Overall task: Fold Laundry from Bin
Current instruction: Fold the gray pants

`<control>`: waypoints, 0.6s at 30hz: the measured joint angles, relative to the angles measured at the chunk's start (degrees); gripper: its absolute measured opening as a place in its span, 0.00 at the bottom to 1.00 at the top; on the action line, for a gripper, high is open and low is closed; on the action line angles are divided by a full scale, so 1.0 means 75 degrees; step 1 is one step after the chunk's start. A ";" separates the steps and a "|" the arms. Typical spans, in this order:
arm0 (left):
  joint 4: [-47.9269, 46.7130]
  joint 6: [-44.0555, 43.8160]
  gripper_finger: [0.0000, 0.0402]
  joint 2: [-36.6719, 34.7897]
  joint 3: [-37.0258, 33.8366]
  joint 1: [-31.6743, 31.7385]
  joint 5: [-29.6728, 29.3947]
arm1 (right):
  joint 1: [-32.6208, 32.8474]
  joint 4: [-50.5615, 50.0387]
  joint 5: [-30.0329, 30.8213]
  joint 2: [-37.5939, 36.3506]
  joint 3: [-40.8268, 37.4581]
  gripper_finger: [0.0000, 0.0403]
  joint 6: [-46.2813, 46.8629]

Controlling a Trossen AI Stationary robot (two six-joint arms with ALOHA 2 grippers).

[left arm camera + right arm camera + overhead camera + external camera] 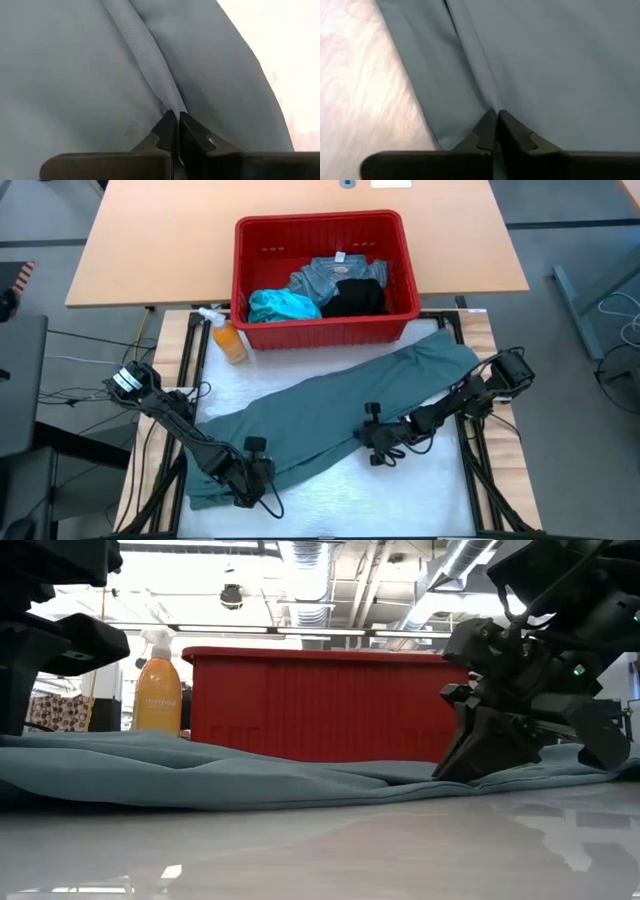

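laundry first: one muted grey-green soft garment (340,415) lies spread in a long diagonal band on the white table mat (420,490), running from under the left claw up toward the near corner of the red slotted plastic bin (325,278). three more soft pieces sit inside that bin, well beyond both claws: bright turquoise (282,305), black (355,298), mottled blue-grey (335,275).

left claw (174,131) is down at the garment's lower end, fingers clenched on a raised ridge of the grey-green cloth; the pinched fold runs straight ahead of the tips in the left wrist view. right claw (495,129) is pressed to the near edge of the garment around mid-length, fingers drawn together on a crease just beside where cloth meets bare mat. it looks like a pinch, though how much fabric is caught is hard to tell.

handling, as judgement: cloth is light, limp, thin; it wrinkles and drapes, no stiffness to hold a shape. likely to slide easily on the glossy mat and to sag between the two claws when lifted. small pinches may slip out. best hold: edges or corners, both claws well apart along the same side, so the span stays taut.

orange spray bottle (228,340) stands beyond the left claw, just beside the bin; a swinging sleeve could tip it.
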 joint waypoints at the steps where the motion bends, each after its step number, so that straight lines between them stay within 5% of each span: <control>1: -0.0008 0.0006 0.00 -0.0016 0.0000 0.0003 0.0039 | 0.0000 0.0001 0.0000 0.0000 0.0000 0.09 0.0000; 18: -0.1064 -0.0588 0.00 -0.1535 0.0000 -0.0087 -0.0168 | 0.0020 -0.2525 -0.0019 0.0000 0.1660 0.04 -0.0586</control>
